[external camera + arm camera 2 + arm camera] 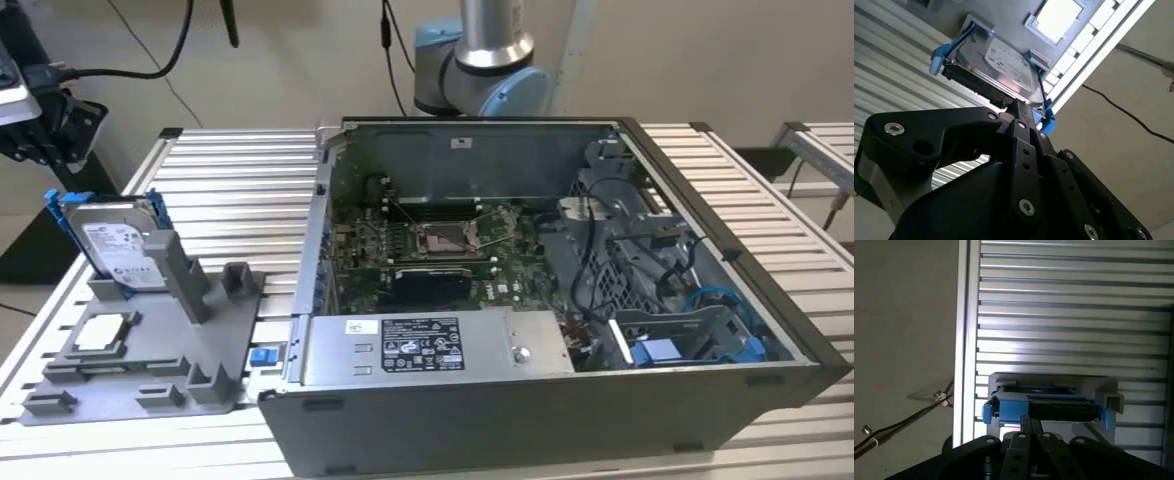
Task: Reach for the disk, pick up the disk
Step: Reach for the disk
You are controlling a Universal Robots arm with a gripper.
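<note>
Reaching step. In the second wrist view, our black tool (1021, 106) is narrow, tips drawn together, holding nothing, and points at the flat, silver, blue-bracketed disk (999, 65). The disk stands upright in the grey plastic fixture (160, 340) on the ribbed aluminium tabletop (240, 190). We judge a grasp calls for parted tips straddling the disk's top edge above the fixture.

The silver arm (487, 40) stands upright at its blue-capped base joints. In both wrist views the black pincer (1021, 109) (1030, 424) has its fingers pressed together, gripping nothing.
</note>
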